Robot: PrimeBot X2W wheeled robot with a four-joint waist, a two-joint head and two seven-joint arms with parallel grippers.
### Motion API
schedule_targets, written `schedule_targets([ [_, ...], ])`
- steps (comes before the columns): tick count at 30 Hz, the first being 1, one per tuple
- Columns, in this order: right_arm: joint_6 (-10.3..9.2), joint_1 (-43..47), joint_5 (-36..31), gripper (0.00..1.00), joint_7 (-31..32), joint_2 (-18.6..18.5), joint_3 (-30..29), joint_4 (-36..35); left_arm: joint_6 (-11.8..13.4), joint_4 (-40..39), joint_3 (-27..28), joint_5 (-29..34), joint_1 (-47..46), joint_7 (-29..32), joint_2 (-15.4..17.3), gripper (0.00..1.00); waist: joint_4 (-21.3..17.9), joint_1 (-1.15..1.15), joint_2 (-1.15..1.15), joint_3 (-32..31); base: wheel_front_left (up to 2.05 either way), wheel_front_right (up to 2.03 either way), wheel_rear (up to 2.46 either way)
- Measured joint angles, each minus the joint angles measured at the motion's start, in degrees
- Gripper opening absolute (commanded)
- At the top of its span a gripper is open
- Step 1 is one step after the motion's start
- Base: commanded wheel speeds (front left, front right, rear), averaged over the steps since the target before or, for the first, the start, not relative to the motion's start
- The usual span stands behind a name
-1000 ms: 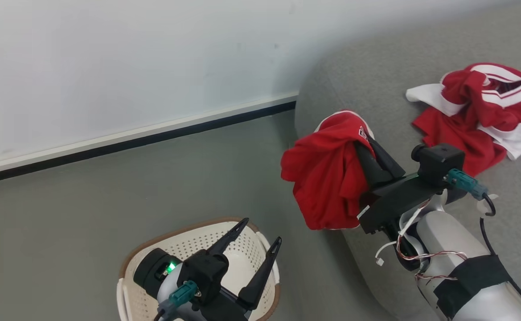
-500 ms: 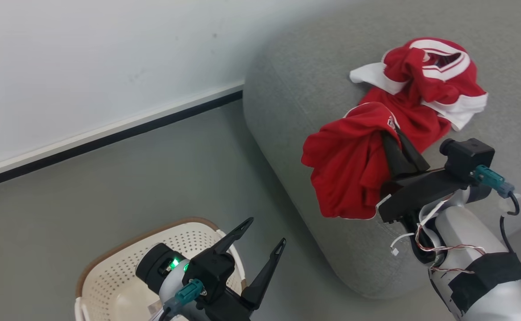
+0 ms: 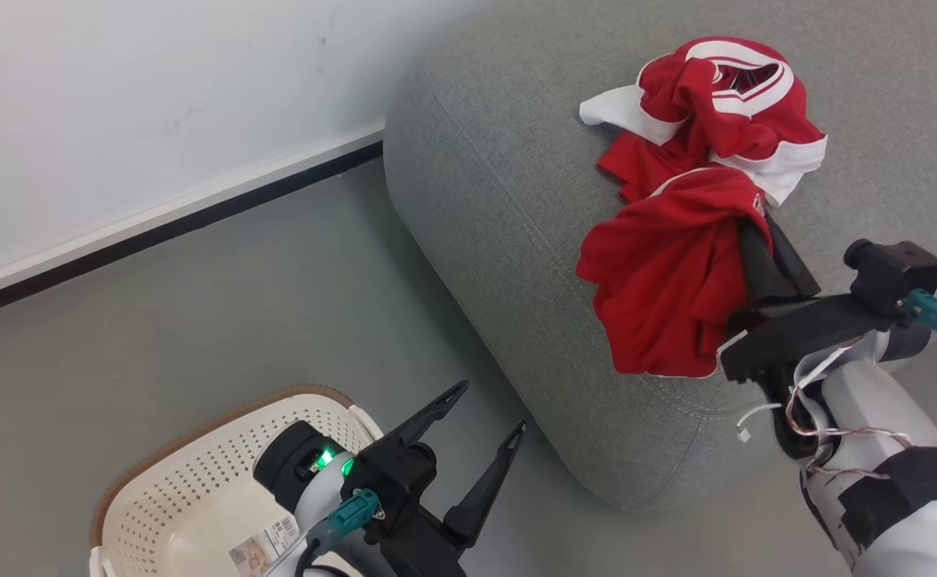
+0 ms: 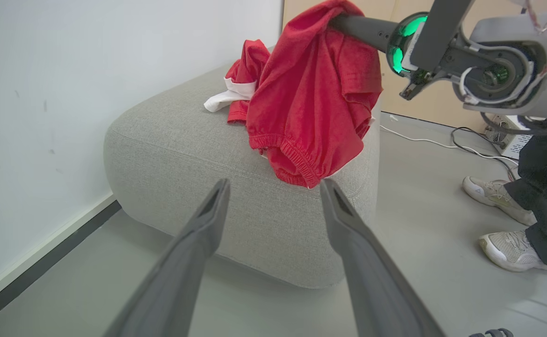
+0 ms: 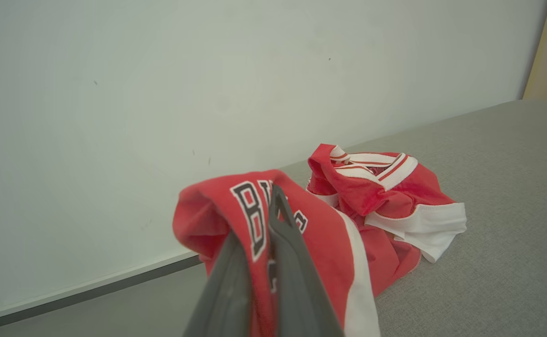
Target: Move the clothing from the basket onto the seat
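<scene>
The right pincer (image 3: pixel 761 228) is closed tight on a red garment (image 3: pixel 660 296), with the cloth pinched between its 2 dark fingers. The garment hangs in loose folds from the fingers above the near left part of the grey seat (image 3: pixel 500 184). In the left wrist view its gathered elastic hem (image 4: pixel 296 164) hangs low over the seat top; I cannot tell whether it touches. In the right wrist view, black-and-white letters (image 5: pixel 250 210) show on the cloth just left of the fingers, and a white stripe (image 5: pixel 357 281) runs down its right side.

A second garment (image 3: pixel 716 96), red with white trim and white sleeves, lies crumpled on the seat, farther back than the held one and just beside it. The 2 overlap in the head view, so I cannot tell whether they touch.

The left pincer (image 3: pixel 492 405) stands wide open with nothing between its fingers. It hangs above the grey floor (image 3: pixel 195 320) at the near left, fingers pointing toward the seat's near corner. Its wrist is over the right side of the basket (image 3: pixel 155 497). The cream perforated basket with a brown rim stands on the floor at the near left, near the seat but apart from it. A paper label (image 3: pixel 264 545) shows on its base.

A white wall (image 3: pixel 115 96) with a dark baseboard runs along the far left. In the left wrist view a person's 2 pale shoes (image 4: pixel 498 196) rest on the floor to the right of the seat.
</scene>
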Motion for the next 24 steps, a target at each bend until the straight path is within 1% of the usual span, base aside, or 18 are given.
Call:
schedule_targets([
  [3,-0.02,-1.3,0.3,0.00,0.0,-0.3,-1.0,0.7,0.0,0.0,-0.1,0.0,-0.5,0.2,0.0,1.00,0.0,0.00,0.00,0.3,0.00,0.00,0.00],
  [4,-0.35,-1.8,0.4,0.00,0.0,-0.7,-1.5,0.6,0.0,0.0,-0.3,0.0,-0.6,0.2,-0.1,1.00,0.0,0.00,0.00,0.4,0.00,0.00,0.00],
  [7,-0.52,-3.7,0.4,0.00,-0.1,-2.5,-3.3,0.7,-0.4,-0.2,-0.5,0.0,-0.7,0.3,-0.1,1.00,0.3,0.00,0.00,0.9,0.00,0.00,0.00],
  [9,-0.53,-5.5,0.5,0.00,-0.1,-3.3,-4.6,0.8,-0.4,-0.3,-0.5,0.1,-0.9,0.4,-0.1,1.00,0.6,0.00,0.00,1.4,0.00,0.00,0.00],
  [14,-1.48,-11.5,0.6,0.00,-0.5,-5.3,-7.8,1.9,-0.4,-0.8,-0.7,1.1,-1.8,0.7,0.1,1.00,1.2,0.00,0.00,2.6,0.00,0.00,0.00],
  [20,-2.49,-18.6,1.4,0.00,-0.6,-8.1,-11.9,5.4,-0.5,-1.0,-1.4,1.5,-2.6,1.2,0.1,1.00,2.3,0.00,0.00,4.2,0.00,0.00,0.00],
  [24,-2.74,-22.7,1.5,0.00,-0.6,-10.9,-13.9,8.2,-0.5,-1.2,-1.9,1.5,-3.5,1.6,0.0,1.00,3.3,0.01,0.00,5.4,0.00,0.00,0.00],
])
